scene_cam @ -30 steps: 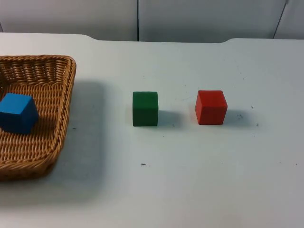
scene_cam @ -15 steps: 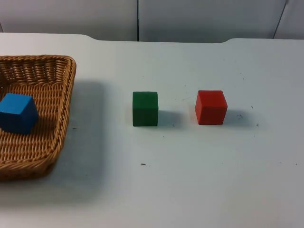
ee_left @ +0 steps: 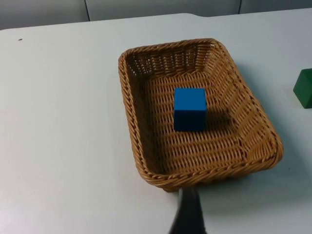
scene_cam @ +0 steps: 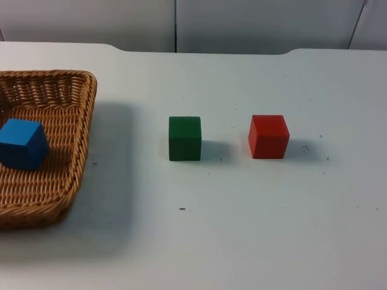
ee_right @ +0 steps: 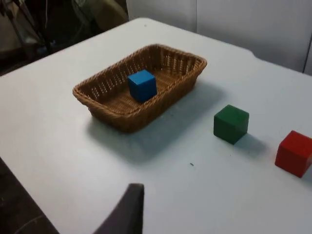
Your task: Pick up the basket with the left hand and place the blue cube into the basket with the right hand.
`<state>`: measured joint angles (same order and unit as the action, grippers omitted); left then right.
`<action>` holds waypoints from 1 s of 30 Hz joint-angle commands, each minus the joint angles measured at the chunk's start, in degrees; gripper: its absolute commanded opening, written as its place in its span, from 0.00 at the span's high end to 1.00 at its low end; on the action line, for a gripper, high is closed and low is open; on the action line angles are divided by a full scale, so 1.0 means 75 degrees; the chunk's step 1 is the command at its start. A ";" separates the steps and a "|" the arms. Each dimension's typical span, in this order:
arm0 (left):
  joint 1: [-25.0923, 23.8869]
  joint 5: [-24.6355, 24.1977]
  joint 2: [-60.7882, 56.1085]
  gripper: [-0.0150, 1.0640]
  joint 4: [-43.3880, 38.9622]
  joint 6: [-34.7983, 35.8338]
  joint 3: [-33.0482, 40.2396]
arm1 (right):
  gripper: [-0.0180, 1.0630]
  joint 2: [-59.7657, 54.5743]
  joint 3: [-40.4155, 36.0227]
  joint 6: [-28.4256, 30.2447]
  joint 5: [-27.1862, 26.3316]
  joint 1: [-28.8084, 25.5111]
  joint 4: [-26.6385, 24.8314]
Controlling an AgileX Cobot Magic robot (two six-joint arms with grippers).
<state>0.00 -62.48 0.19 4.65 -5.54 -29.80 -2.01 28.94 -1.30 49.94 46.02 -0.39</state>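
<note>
The woven basket (scene_cam: pixel 42 151) is sitting on the white counter (scene_cam: pixel 242 241) at the far left of the top view, running off the picture's edge. The blue cube (scene_cam: pixel 23 144) is lying inside it, on the wicker floor, turned a little out of line with the basket's walls and touching none of them. My left tool (ee_left: pixel 187 214) is hanging above the counter just beside the basket's near short rim — I am seeing one black fingertip of it, apart from the wicker, and I cannot tell whether this tool is spread or pressed together. In the left wrist view the basket (ee_left: pixel 195 112) is resting flat, with the blue cube (ee_left: pixel 189 108) near its middle.

Further right, well apart from the basket, the green cube (scene_cam: pixel 185 138) is standing on the bare counter, and the red cube (scene_cam: pixel 268 136) is standing near it on its right — the two are not touching.

My right tool (ee_right: pixel 127 207) is hanging over the counter, well apart from the basket and from both loose cubes; I am seeing a single dark fingertip here too, so I cannot tell its state either.
</note>
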 commanded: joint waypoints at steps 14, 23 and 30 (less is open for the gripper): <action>0.0031 0.0096 -0.0026 0.14 0.0021 0.0056 0.0053 | 0.02 0.0269 0.0254 -0.0235 0.1755 -0.0031 0.0298; 0.0031 0.0096 -0.0026 0.05 0.0021 0.0056 0.0053 | 0.02 0.0269 0.0254 -0.0422 0.1951 -0.0031 0.0691; 0.0031 0.0096 -0.0026 0.05 0.0021 0.0056 0.0053 | 0.02 0.0269 0.0254 -0.0422 0.1951 -0.0031 0.0738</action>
<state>0.00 -62.36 0.19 4.65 -5.44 -29.80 -0.17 31.00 -4.28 64.65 46.02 4.76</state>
